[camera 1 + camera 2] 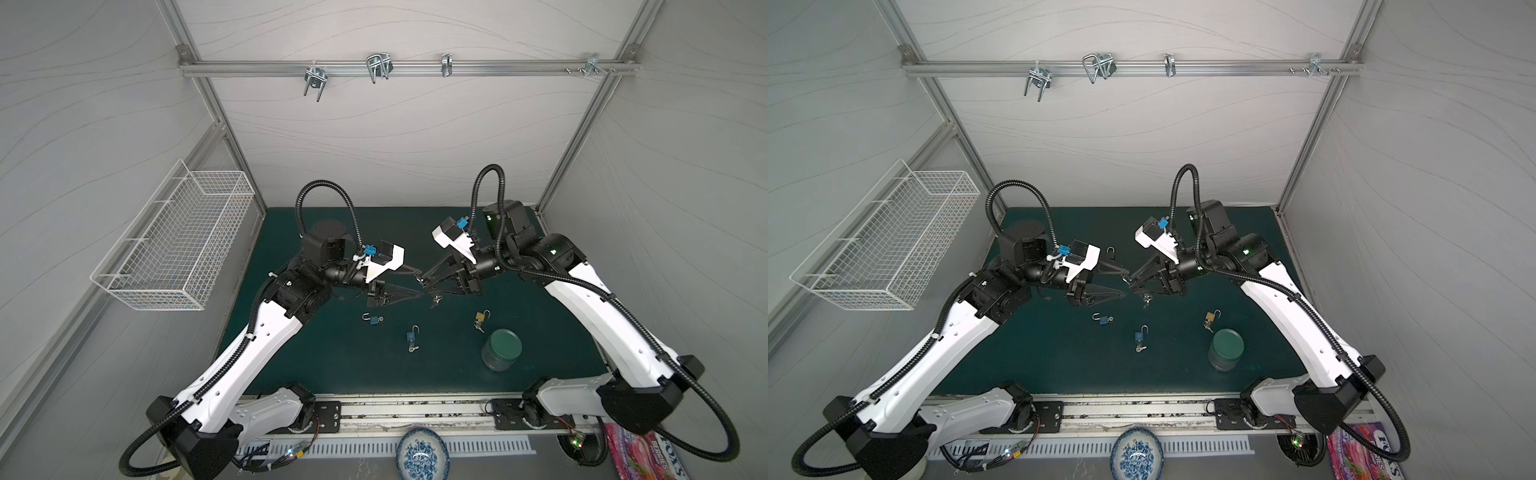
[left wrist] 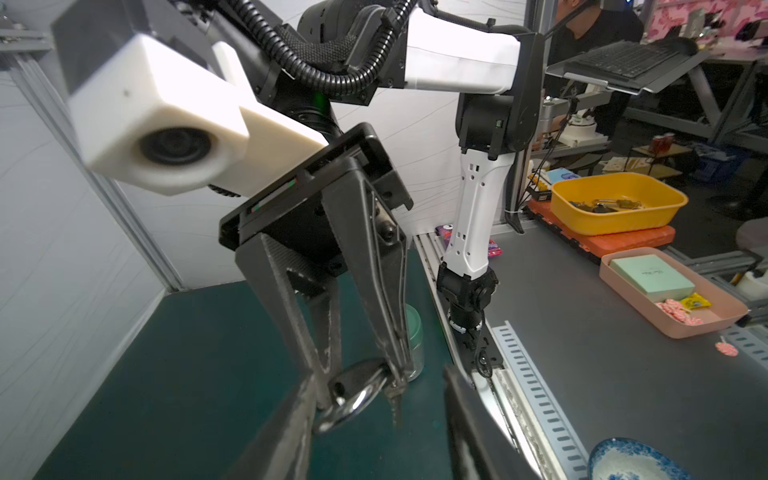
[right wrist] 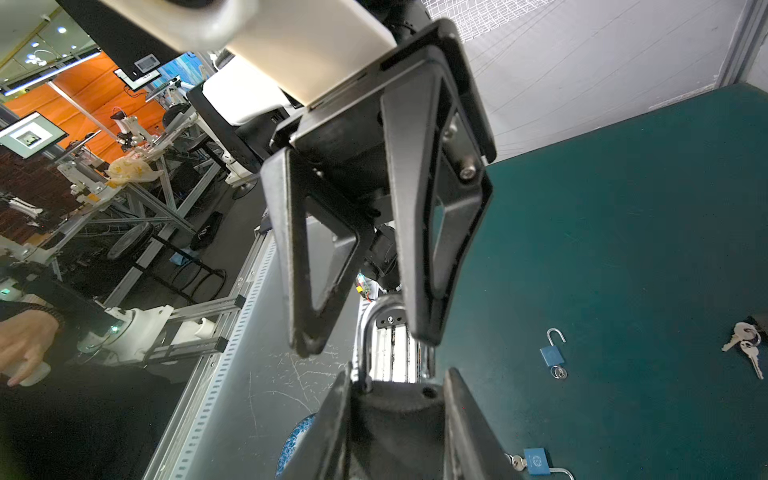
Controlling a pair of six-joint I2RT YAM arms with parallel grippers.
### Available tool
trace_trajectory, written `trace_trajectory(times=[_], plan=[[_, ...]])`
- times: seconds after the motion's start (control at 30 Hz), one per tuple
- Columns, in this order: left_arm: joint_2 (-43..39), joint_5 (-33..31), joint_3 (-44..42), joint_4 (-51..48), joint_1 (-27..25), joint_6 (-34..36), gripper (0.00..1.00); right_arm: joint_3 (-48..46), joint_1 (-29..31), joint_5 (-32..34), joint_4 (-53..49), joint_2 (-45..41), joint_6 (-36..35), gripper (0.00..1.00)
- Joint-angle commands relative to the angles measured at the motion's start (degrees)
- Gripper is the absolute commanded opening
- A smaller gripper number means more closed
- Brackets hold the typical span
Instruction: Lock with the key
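Observation:
My right gripper is shut on the body of a black padlock, held above the green mat. Its silver shackle stands open, and one hole in the body shows empty. A bunch of keys hangs under the lock, also seen in the left wrist view. My left gripper meets it from the left, and its fingers stand apart on either side of the shackle. One fingertip is close against a shackle leg and the other is clear of it. In both top views the two grippers meet at mid-table.
On the mat lie a blue padlock, a second blue padlock with keys, a brass padlock and a green-lidded jar. A wire basket hangs on the left wall. A blue-patterned bowl sits in front of the rail.

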Motion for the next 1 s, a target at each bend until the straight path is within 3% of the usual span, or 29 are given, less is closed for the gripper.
trace_trajectory(times=[0.0,0.67,0.8,0.87,0.9,0.93,0.97], plan=[[-0.07,1.16,2.54,0.61,-0.22,1.22,0.40,1.84,0.39,-2.20,-1.11,-0.19,-1.35,0.00],[-1.77,-0.87,1.24,0.89,-0.25,1.00,0.01,1.42,0.48,-1.39,0.43,-1.19,-0.32,0.00],[-2.47,-2.71,0.05,4.36,-0.19,-2.42,0.00,1.31,0.55,0.11,2.41,-2.53,0.18,0.00],[-3.37,-5.24,-1.55,9.77,-0.25,-7.41,0.00,-0.16,0.53,2.71,5.84,-4.62,1.20,0.37],[-3.99,-6.67,-2.38,12.49,-0.20,-10.65,0.00,-1.76,0.55,4.46,8.72,-6.29,1.91,0.61],[-4.64,-8.43,-3.10,15.61,-0.22,-14.00,0.00,-3.83,0.52,6.82,12.52,-8.33,3.03,0.72],[-5.11,-9.90,-3.84,17.94,-0.27,-17.15,0.00,-5.75,0.53,8.58,15.74,-9.96,4.17,0.75]])
